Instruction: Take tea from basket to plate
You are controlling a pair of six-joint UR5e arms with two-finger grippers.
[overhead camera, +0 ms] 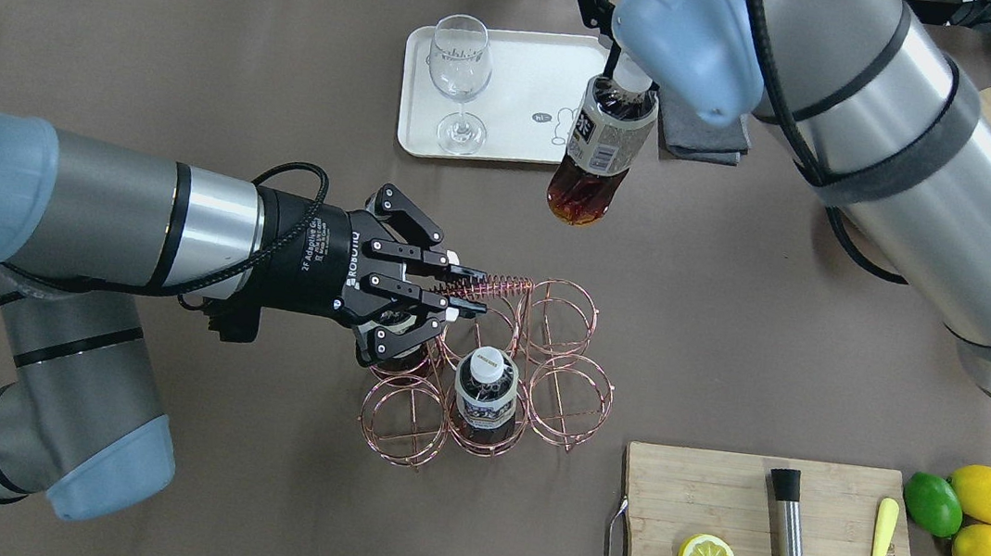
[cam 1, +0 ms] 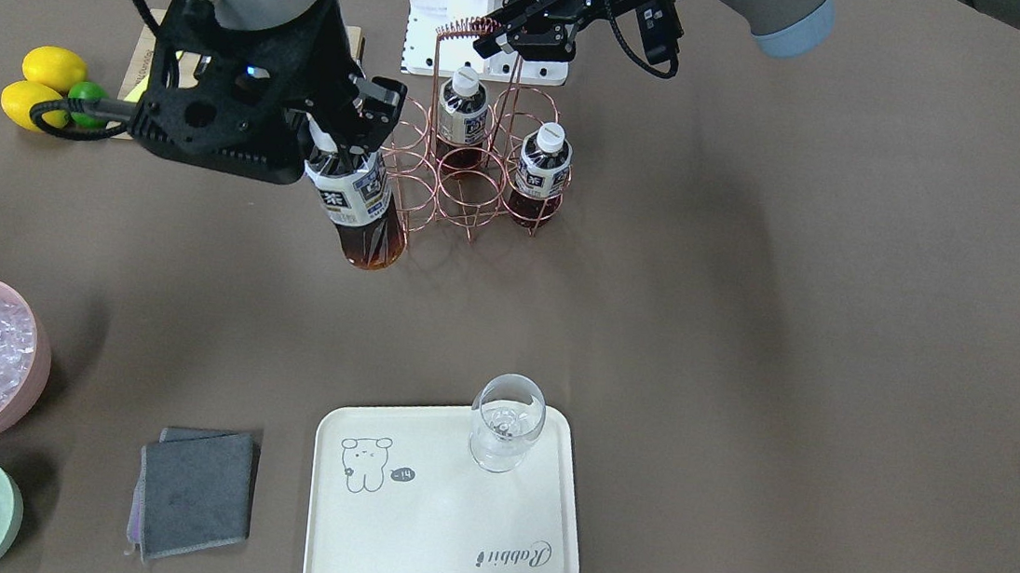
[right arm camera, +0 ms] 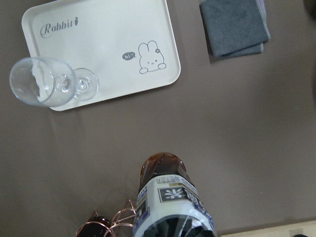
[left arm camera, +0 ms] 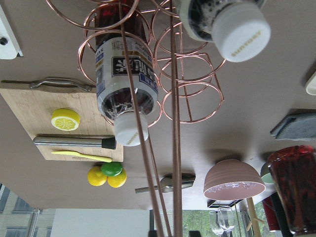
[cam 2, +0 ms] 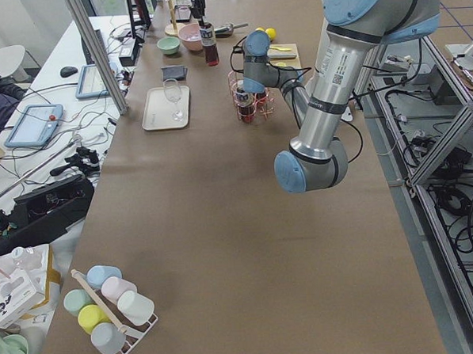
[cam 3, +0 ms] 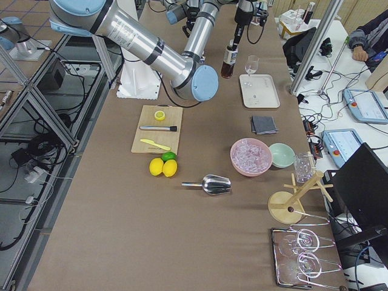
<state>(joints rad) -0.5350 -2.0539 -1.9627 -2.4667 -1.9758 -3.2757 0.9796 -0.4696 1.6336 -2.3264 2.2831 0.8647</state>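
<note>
Your right gripper (cam 1: pixel 352 126) is clamped on the neck of the tea (cam 1: pixel 360 207). The bottle hangs clear of the surface (cam 1: pixel 752 300), just beside the basket (cam 1: pixel 466 191) and well short of the plate (cam 1: pixel 440 523). Your left gripper (cam 1: pixel 508 35) pinches the basket's coiled handle, likely so the basket cannot rise with the bottle. Two more bottles (cam 1: pixel 463 114) stand in its rings.

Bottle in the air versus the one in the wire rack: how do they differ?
The held bottle hangs off the table; the rack bottle stands in the wire rack. A pincer clamps the held bottle's neck; nothing grips the rack bottle. Both hold dark tea, same labels.
</note>
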